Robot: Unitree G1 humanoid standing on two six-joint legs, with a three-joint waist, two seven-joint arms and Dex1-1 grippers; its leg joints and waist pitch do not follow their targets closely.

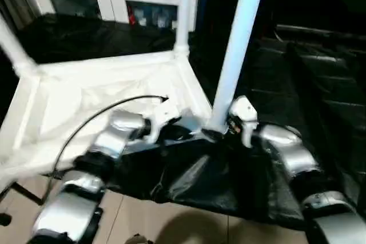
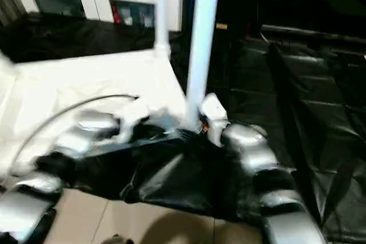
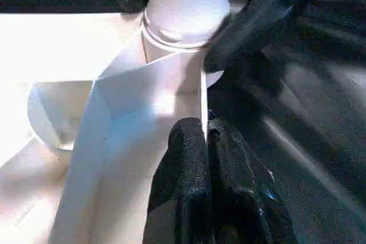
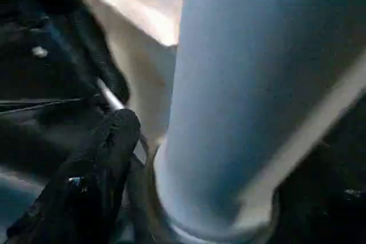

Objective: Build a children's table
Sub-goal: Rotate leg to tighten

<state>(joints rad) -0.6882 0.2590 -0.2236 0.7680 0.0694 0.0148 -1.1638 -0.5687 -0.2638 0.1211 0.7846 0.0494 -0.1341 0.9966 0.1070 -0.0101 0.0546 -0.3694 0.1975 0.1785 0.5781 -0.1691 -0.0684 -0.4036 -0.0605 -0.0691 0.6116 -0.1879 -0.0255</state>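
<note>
White leg (image 1: 237, 50) | upright in corner socket | right pincer (image 1: 220, 131) around base

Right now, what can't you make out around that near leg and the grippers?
- Near leg: top cut off by the head view's upper edge.
- Its seat in the tabletop socket: hidden by the right gripper, blurred.
- Left gripper: shut on the tabletop rim; the wall's far side is hidden.

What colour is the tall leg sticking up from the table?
White. The leg shows best in the left eye view.
</note>
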